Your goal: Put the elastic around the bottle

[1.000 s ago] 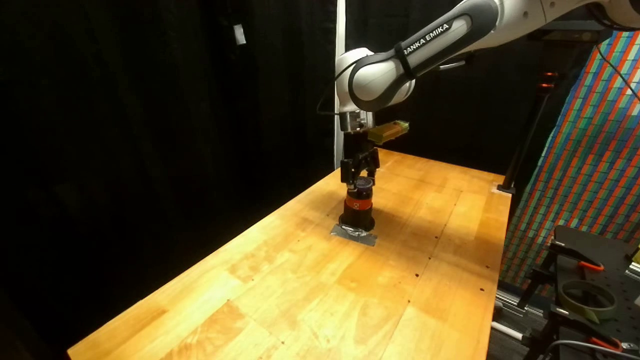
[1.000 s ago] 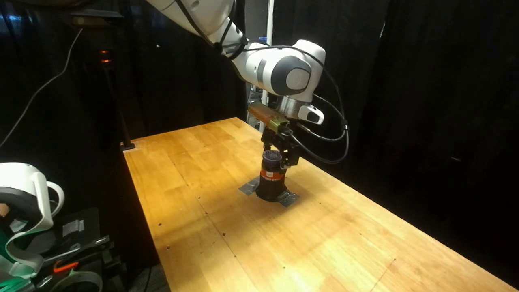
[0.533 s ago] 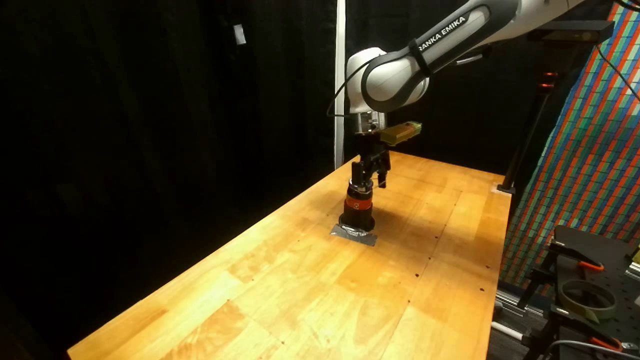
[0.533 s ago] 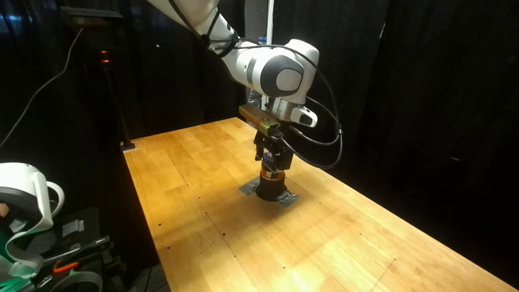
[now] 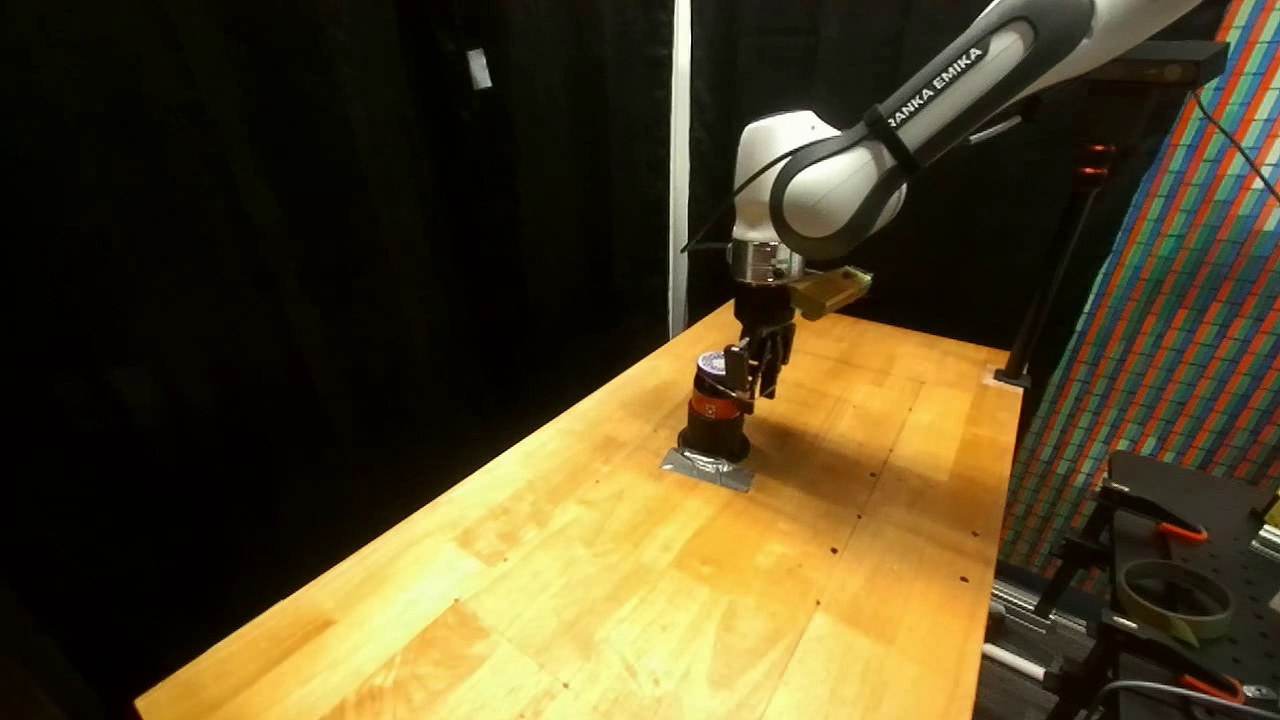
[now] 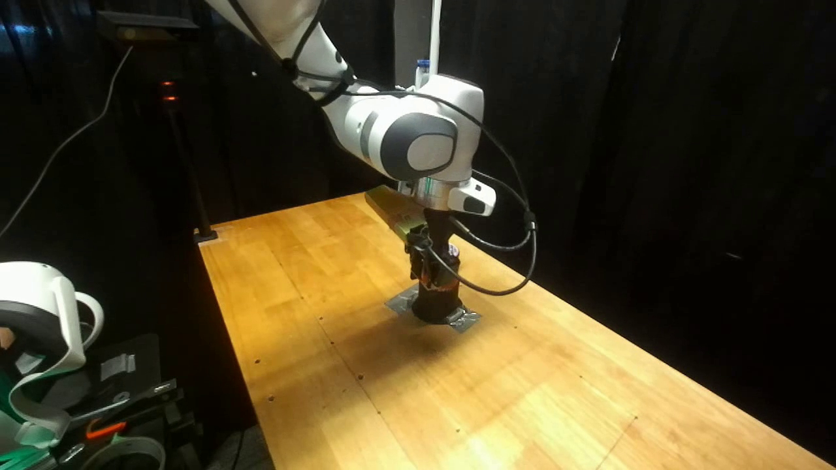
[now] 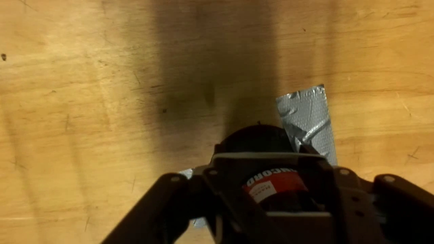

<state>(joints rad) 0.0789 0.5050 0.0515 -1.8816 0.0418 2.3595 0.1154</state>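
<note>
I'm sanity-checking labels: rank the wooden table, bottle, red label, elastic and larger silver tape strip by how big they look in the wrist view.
1. Wooden table
2. Bottle, partly hidden
3. Larger silver tape strip
4. Red label
Unranked: the elastic spans wider than the label, but is far thinner.

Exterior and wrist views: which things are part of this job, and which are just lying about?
Part of the job:
black robot hand
thin pale elastic band stretched across it
dark cylindrical bottle with an orange-red label
silver tape strips at its foot, probably anchoring it

Apparently just lying about:
round greenish tape roll
orange-tipped black tool
white plastic device with a curved strap
</note>
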